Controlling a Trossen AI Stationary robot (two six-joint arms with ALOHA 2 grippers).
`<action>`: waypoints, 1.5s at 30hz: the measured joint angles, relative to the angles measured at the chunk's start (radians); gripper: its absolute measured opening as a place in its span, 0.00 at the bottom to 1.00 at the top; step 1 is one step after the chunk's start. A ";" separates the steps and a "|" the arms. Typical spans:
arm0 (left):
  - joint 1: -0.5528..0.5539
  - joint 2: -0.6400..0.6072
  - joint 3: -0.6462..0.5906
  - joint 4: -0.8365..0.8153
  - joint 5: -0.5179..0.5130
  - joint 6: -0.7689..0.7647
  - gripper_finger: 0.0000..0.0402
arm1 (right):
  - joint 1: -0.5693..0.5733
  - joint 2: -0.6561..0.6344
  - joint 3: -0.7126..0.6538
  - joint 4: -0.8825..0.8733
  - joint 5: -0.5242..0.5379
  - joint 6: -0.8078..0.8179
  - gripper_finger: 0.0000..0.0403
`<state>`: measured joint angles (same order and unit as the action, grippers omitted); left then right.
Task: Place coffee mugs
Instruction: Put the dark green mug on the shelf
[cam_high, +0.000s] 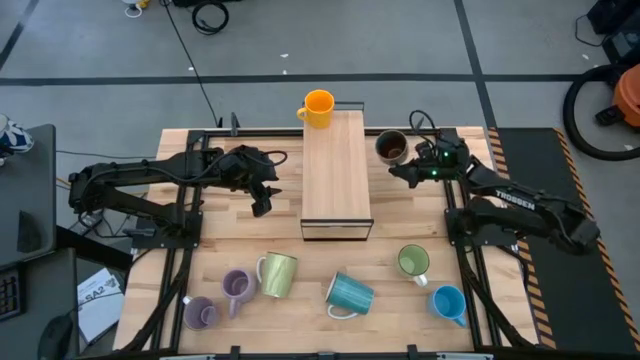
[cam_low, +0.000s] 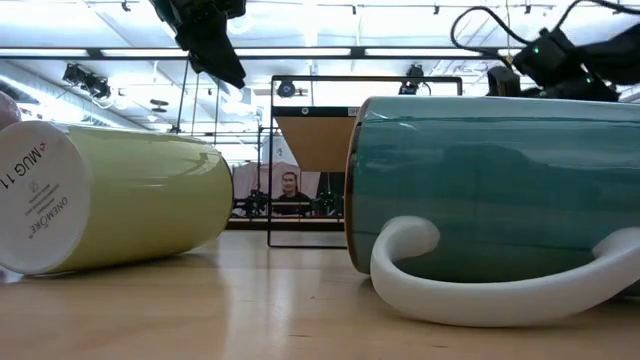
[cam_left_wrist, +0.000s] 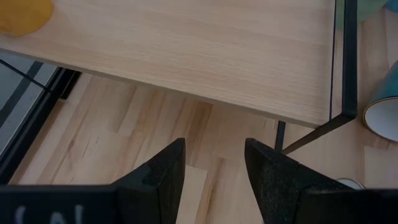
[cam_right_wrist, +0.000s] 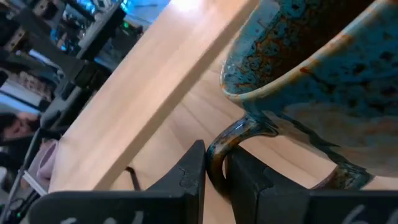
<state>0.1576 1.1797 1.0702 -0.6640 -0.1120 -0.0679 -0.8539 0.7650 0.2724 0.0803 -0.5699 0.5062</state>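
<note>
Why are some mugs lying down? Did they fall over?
Two lie on their sides near the table's front: the pale yellow-green mug and the ribbed teal mug. Nothing looks spilled or broken. I can't tell whether they fell.

Even, bright overhead lighting; you see soft shadows only.
Ceiling strip lights glare behind; your nearest teal mug and speckled mug blur.

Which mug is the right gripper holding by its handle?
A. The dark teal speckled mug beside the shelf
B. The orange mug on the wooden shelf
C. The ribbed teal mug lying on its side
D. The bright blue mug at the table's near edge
A: the right gripper is shut on the handle of the dark teal mug, which is beside the wooden shelf.
</note>
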 joint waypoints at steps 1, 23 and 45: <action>0.000 0.000 0.000 0.000 0.000 0.000 0.43 | -0.011 0.000 -0.014 0.012 -0.012 0.011 0.13; 0.000 0.000 0.000 0.000 0.000 0.000 0.43 | -0.053 0.000 -0.134 0.075 -0.028 0.057 0.13; 0.000 0.000 0.000 0.000 0.000 -0.001 0.43 | -0.053 0.000 -0.134 0.068 0.033 0.033 0.17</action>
<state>0.1575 1.1799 1.0702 -0.6638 -0.1120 -0.0685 -0.9066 0.7647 0.1383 0.1486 -0.5373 0.5388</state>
